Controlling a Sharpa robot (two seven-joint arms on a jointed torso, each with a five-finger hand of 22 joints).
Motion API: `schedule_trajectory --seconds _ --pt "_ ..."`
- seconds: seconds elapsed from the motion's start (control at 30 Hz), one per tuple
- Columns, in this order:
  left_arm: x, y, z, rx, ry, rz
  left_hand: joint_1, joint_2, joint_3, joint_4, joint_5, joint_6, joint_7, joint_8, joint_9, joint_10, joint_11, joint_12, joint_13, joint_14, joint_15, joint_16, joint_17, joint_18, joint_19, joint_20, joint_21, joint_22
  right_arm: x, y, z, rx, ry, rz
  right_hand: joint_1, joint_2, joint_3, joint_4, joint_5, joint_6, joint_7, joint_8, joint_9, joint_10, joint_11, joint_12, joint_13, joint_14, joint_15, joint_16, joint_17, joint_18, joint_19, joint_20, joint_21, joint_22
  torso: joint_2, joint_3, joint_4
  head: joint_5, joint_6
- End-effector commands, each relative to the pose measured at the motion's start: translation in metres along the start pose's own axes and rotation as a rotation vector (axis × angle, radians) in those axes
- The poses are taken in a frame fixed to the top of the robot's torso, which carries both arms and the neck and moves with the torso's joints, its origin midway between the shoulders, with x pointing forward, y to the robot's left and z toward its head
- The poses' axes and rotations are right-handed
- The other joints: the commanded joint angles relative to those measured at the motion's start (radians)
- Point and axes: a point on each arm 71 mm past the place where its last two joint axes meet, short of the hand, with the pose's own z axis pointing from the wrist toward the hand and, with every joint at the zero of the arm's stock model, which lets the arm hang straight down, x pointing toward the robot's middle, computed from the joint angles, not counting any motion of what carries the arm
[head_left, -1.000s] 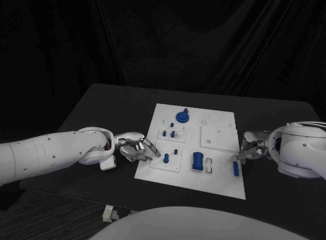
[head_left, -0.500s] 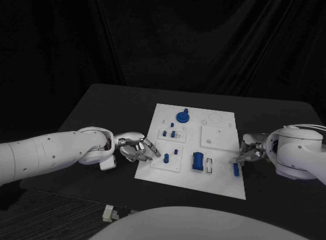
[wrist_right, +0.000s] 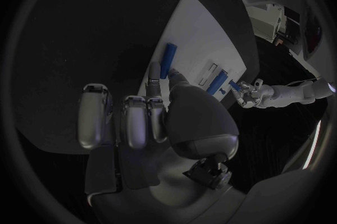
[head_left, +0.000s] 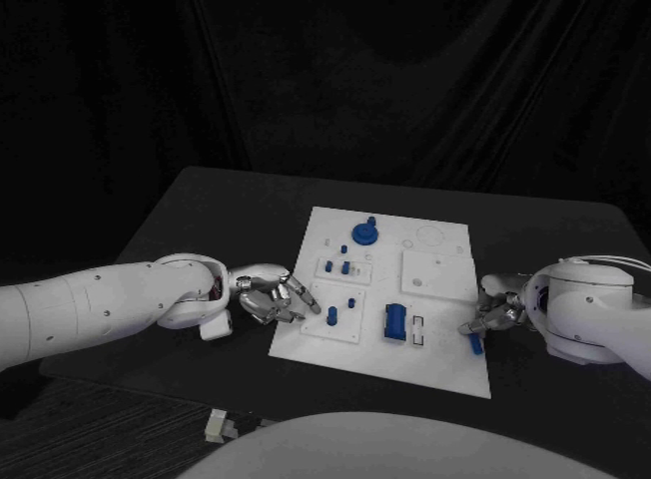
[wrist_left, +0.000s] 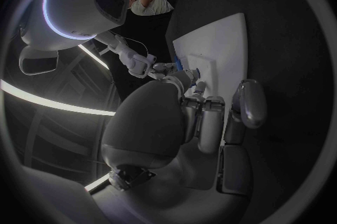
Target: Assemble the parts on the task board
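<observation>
While left hand (head_left: 273,298) rests by task board (head_left: 438,267), right hand (head_left: 494,313) touches edge part (head_left: 472,341)

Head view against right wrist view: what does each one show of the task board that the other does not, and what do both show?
Head view alone: the whole task board, with a round blue knob part at its far end and the left hand at its left edge. Right wrist view alone: the inner side of the right hand's fingers, curled beside the board. Both: the right hand touching a long blue bar at the board's right edge.
</observation>
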Motion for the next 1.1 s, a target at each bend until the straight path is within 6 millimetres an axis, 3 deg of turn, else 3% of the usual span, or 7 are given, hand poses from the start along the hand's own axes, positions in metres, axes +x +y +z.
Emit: schedule_trajectory --seconds 0.03,0.2,0.27,0.33,0.47,0.7,1.1 --pt "0.002 -0.001 0.001 0.012 0.011 -0.009 -0.01 -0.004 0.005 0.0 0.005 0.002 0.001 0.006 0.001 -0.001 0.005 -0.006 0.181 0.104 0.008 0.003 0.263 0.016 -0.007 0.001 -0.003 0.16 0.004 0.0 0.002 0.019 0.008 -0.011 0.002 0.002 0.001 -0.008 0.003 -0.015 0.004 -0.01 -0.003 0.103 0.012 0.002 0.263 0.083 0.008 -0.007 0.16 0.013 0.023 0.005 -0.007 0.192 0.0 0.0002 -0.0003 0.0 0.0" --pt "0.002 -0.001 0.001 0.013 0.013 -0.009 -0.01 -0.004 0.005 0.0 0.005 0.002 0.001 0.006 0.001 -0.001 0.005 -0.006 0.181 0.104 0.008 0.003 0.263 0.016 -0.007 0.001 -0.003 0.16 0.007 0.004 0.003 0.01 0.0 0.004 0.021 0.004 0.01 -0.025 0.022 -0.028 0.008 -0.017 -0.004 0.103 0.016 0.002 0.263 0.082 0.013 -0.009 0.155 0.014 0.022 0.009 -0.012 0.191 0.0 0.0 0.0003 -0.001 0.0" --pt "0.002 -0.002 0.002 0.014 0.013 -0.009 -0.01 -0.003 0.006 -0.001 0.005 0.002 0.001 0.006 0.001 -0.001 0.005 -0.006 0.181 0.104 0.008 0.003 0.263 0.016 -0.006 0.001 -0.003 0.16 0.007 0.005 0.003 0.006 -0.006 0.015 0.069 -0.001 0.033 -0.064 0.113 -0.019 0.0 -0.008 0.005 0.103 0.01 0.002 0.263 0.082 0.009 -0.009 0.156 0.015 0.022 0.008 -0.013 0.191 0.0 0.0 0.0004 -0.004 0.0" --pt "0.002 -0.002 0.002 0.015 0.013 -0.009 -0.01 -0.003 0.006 -0.001 0.005 0.002 0.001 0.006 0.001 -0.001 0.005 -0.006 0.181 0.104 0.008 0.003 0.263 0.016 -0.006 0.001 -0.003 0.16 0.007 0.006 0.003 0.003 -0.011 0.023 0.09 -0.008 0.048 -0.086 0.156 -0.021 -0.003 -0.003 0.013 0.103 0.008 0.002 0.263 0.082 0.007 -0.009 0.156 0.015 0.022 0.006 -0.013 0.191 0.0 0.0 0.0003 -0.003 0.0" --pt "0.002 -0.001 0.001 0.014 0.012 -0.009 -0.01 -0.003 0.006 -0.001 0.005 0.002 0.001 0.006 0.001 -0.001 0.005 -0.006 0.181 0.104 0.008 0.003 0.263 0.016 -0.006 0.001 -0.003 0.16 0.007 0.007 0.003 -0.005 -0.01 0.05 0.118 -0.018 0.088 -0.122 0.178 -0.036 -0.002 -0.003 0.022 0.103 0.008 0.002 0.263 0.082 0.006 -0.011 0.152 0.015 0.021 0.005 -0.018 0.19 0.0 0.0 0.0002 -0.002 0.0" --pt "0.001 -0.001 0.001 0.013 0.011 -0.009 -0.01 -0.003 0.006 -0.001 0.005 0.002 0.001 0.006 0.001 -0.001 0.005 -0.006 0.181 0.104 0.008 0.003 0.263 0.016 -0.006 0.001 -0.003 0.16 0.009 0.01 0.001 -0.052 0.003 0.209 0.109 -0.056 0.209 -0.197 0.376 -0.057 0.012 0.013 0.049 0.103 0.02 0.002 0.263 0.082 0.017 -0.009 0.155 0.015 0.021 0.013 -0.019 0.191 -0.001 0.0 0.0 0.0 0.0" --pt "0.001 -0.001 0.001 0.013 0.013 -0.01 -0.01 -0.003 0.006 -0.001 0.005 0.002 0.001 0.006 0.001 -0.001 0.005 -0.006 0.181 0.104 0.008 0.003 0.263 0.016 -0.006 0.001 -0.003 0.16 0.005 0.019 -0.011 -0.147 -0.016 0.443 0.048 -0.065 0.298 -0.226 0.434 -0.077 0.008 0.071 0.107 0.103 0.016 0.002 0.263 0.088 0.013 0.004 0.183 0.005 0.037 0.011 0.028 0.204 0.0 0.0 0.0 0.0 0.0"
